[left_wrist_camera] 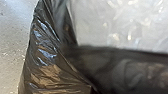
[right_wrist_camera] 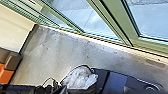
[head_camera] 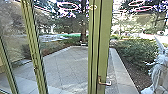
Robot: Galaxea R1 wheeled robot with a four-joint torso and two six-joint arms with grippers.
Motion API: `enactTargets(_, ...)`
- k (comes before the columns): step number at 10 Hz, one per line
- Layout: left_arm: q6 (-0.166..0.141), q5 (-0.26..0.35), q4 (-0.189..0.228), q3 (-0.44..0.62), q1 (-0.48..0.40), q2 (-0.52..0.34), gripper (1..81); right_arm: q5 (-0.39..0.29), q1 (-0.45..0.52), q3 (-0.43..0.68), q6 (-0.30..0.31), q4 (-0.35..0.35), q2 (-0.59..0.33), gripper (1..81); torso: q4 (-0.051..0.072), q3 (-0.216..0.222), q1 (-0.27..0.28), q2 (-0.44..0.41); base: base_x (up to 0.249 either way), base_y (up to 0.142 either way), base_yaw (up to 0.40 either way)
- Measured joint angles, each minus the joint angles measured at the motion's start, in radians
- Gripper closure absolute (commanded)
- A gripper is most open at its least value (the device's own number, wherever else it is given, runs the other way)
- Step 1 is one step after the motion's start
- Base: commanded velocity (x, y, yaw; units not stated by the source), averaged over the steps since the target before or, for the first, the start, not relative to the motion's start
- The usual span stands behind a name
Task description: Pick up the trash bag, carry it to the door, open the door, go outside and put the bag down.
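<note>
Head view: a green-framed glass door [head_camera: 105, 45] stands in front of the robot, with its lever handle [head_camera: 105, 83] on the near side and a paved yard [head_camera: 72, 62] beyond.
Trash bag [left_wrist_camera: 47, 55]: black plastic, very close to the left wrist camera, with pale, crumpled material [right_wrist_camera: 80, 77] showing in its mouth; it is at the robot's front, indoors, beside the robot's own dark base.
Bag against floor: pale floor [right_wrist_camera: 62, 50] shows around it, but whether its bottom touches that floor cannot be told.
Left jaws: their grip cannot be made out; the bag's closeness to this wrist suggests that they carry it, a judgement only.
Right jaws: wide or narrow, cannot tell; nothing is seen at the handle.
Pick-up: probably done, judging by where the bag sits.
Carry to the door: near its end or complete, since the glass and the sill [right_wrist_camera: 100, 42] lie just ahead.
Door opening: apparently not done; no clear gap shows beside the handle, and the leaf looks shut.
Going outside: left to do.
Putting the bag down: left to do, out on the paving.
</note>
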Motion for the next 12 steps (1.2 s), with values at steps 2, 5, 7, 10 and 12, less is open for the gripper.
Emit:
enactTargets(2, 0.000, 0.000, 0.000, -0.001, 0.000, 0.002, 81.1, -0.073, 0.085, -0.024, 0.017, 0.038, -0.008, 1.0, 0.000, 0.000, 0.000, 0.000, 0.000, 0.000, 0.000)
enactTargets(5, -0.001, 0.000, 0.000, -0.001, 0.000, 0.011, 81.1, -0.173, 0.205, -0.052, 0.087, 0.057, -0.008, 1.0, 0.000, 0.000, 0.001, 0.000, 0.000, 0.000, 0.000)
enactTargets(7, -0.001, 0.000, 0.000, -0.001, 0.000, 0.013, 81.1, -0.233, 0.282, -0.078, 0.147, 0.059, 0.004, 1.0, 0.000, 0.000, 0.001, 0.000, 0.000, 0.000, 0.000)
enactTargets(10, -0.007, -0.001, 0.000, -0.001, 0.000, 0.013, 81.1, -0.293, 0.365, -0.115, 0.246, 0.058, 0.060, 1.0, 0.000, 0.000, 0.001, 0.000, 0.000, 0.000, 0.000)
enactTargets(12, -0.009, -0.001, 0.000, -0.001, 0.000, 0.013, 81.1, -0.319, 0.409, -0.137, 0.327, 0.058, 0.115, 1.0, 0.000, 0.000, 0.001, 0.000, 0.000, 0.000, 0.000)
